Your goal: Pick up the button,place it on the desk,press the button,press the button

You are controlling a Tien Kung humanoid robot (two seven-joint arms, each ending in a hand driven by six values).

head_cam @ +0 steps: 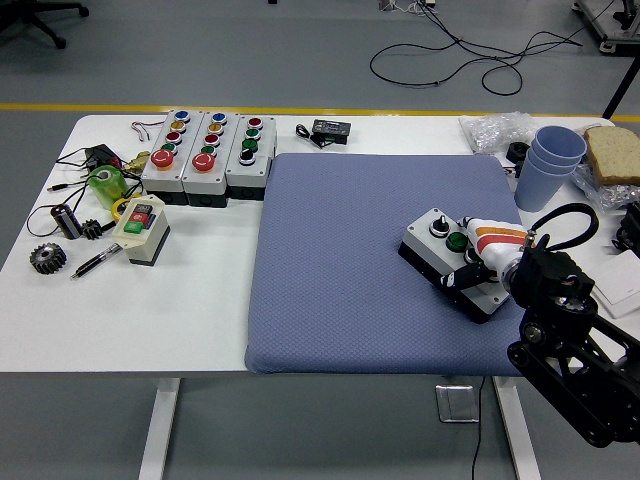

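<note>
A grey button box with a black base lies on the blue mat, near the mat's right edge. A black knob and a green button show on its top; its right end is hidden under my hand. My right hand comes in from the lower right and is curled over that end. Its white and orange fingers lie along the far side, and a black thumb crosses the near side. The box rests on the mat. My left arm is out of view.
At the table's back left stand three grey button boxes, with a small switch box, a green roll, gears and a pen nearby. Blue cups, bread and a plastic bag sit at the back right.
</note>
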